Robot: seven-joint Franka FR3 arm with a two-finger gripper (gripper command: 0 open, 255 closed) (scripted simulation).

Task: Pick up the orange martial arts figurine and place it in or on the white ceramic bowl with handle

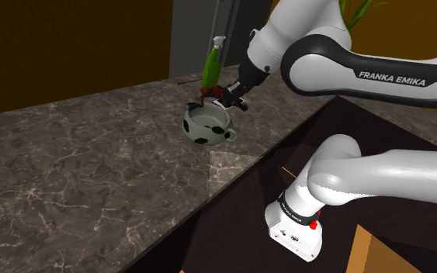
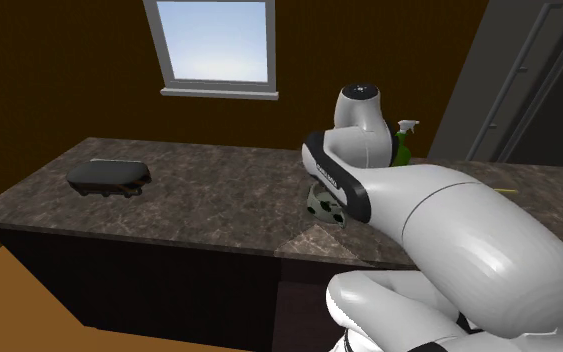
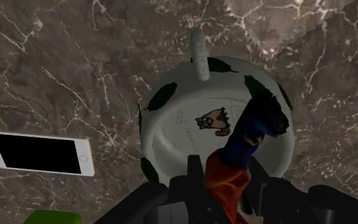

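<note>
My black gripper (image 1: 226,96) hangs just above the white bowl (image 1: 206,126), which has dark green spots and a handle on the side. Its fingers are shut on the figurine (image 3: 234,167), a small figure with an orange-red body and dark blue legs. In the wrist view my gripper (image 3: 225,191) holds it over the bowl's inside (image 3: 190,133), where a small animal picture is drawn on the bottom. In the second exterior view the arm hides most of the bowl (image 2: 322,206).
A white phone (image 3: 41,153) with a black screen lies on the dark marble counter (image 1: 77,171) beside the bowl. A green spray bottle (image 1: 211,66) stands just behind the bowl. A dark flat object (image 2: 109,178) rests at the counter's far end.
</note>
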